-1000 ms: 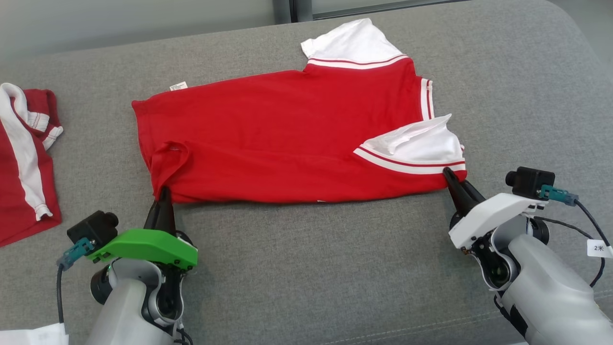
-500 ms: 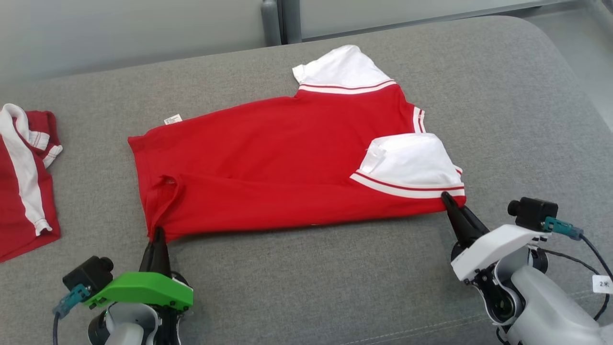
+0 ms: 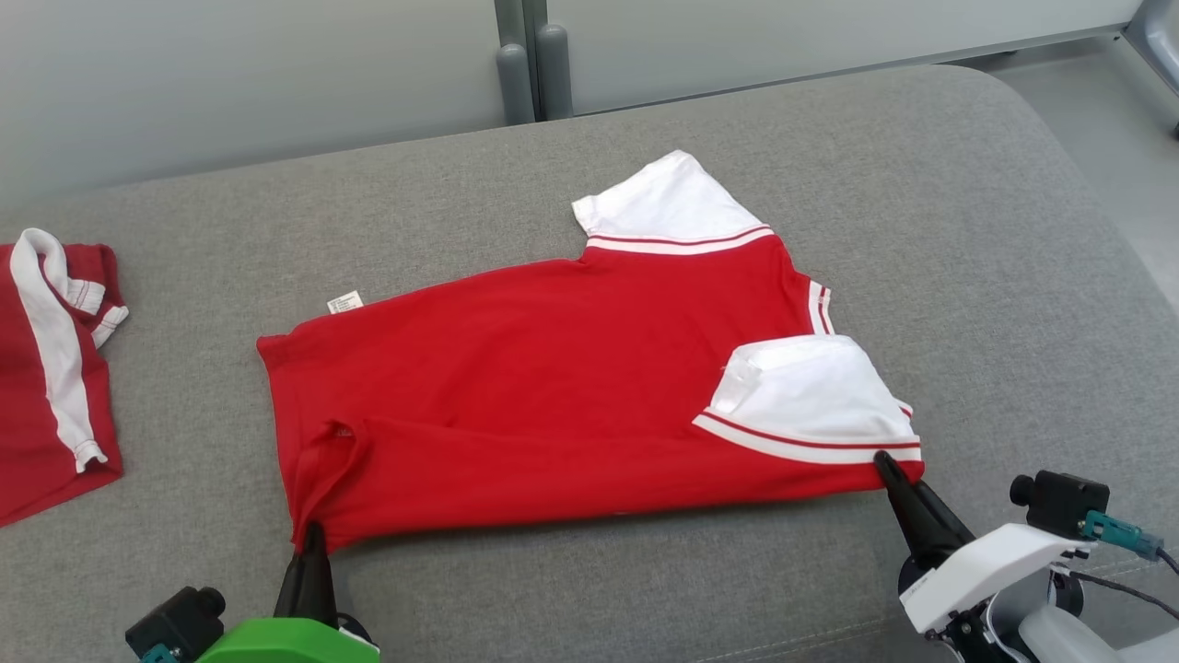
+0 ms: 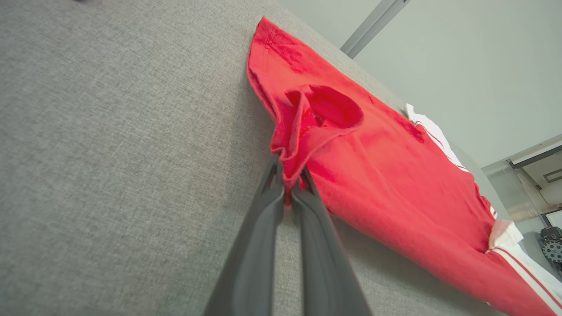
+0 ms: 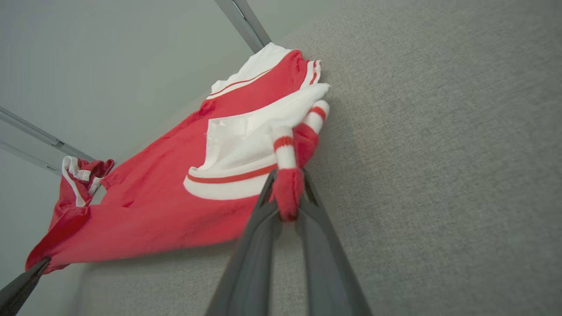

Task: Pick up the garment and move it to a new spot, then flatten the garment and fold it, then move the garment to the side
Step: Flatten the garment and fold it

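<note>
Item: red garment [image 3: 553, 405], near edge pinched at both corners.
Your left gripper [image 3: 311, 537] and right gripper [image 3: 884, 459] each clamp a corner, likely for folding.

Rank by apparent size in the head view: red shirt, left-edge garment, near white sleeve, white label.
1. red shirt
2. left-edge garment, though cut off by the frame
3. near white sleeve
4. white label, far smallest

Left end effector [image 3: 311, 534], right end effector [image 3: 884, 459]: clamped.
</note>
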Controlling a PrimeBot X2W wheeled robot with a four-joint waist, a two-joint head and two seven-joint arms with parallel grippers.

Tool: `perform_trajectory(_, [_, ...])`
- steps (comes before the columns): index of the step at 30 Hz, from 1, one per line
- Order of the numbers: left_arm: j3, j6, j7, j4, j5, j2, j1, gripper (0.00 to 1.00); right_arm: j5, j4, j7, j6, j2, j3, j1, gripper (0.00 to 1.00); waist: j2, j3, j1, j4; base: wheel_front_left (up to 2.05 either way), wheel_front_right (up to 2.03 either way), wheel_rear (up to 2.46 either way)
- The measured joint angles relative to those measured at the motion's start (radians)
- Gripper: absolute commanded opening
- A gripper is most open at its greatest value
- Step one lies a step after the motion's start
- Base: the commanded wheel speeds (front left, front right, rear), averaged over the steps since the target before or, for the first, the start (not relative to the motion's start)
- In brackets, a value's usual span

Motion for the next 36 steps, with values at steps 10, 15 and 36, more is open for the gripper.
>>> perform_trajectory(10, [-0.002,0.013,0.007,-0.069,0.006,0.011,0.099,0.0,0.003,-0.053,0.0,-0.002,-0.006,0.002,0.106,0.0,0.0,-0.013,0.0,0.0,0.0,0.0,0.0])
perform_trajectory(15, [-0.024,0.018,0.049,-0.067,0.03,0.021,0.116,0.0,0.008,-0.048,0.0,-0.011,-0.007,0.006,0.114,0.0,0.0,-0.011,0.0,0.0,0.0,0.0,0.0])
perform_trajectory(36, [0.075,0.039,0.093,-0.042,0.075,0.067,0.126,1.0,-0.029,0.041,0.01,-0.054,0.009,0.021,0.092,1.0,0.0,0.013,0.0,0.003,0.0,0.0,0.0])
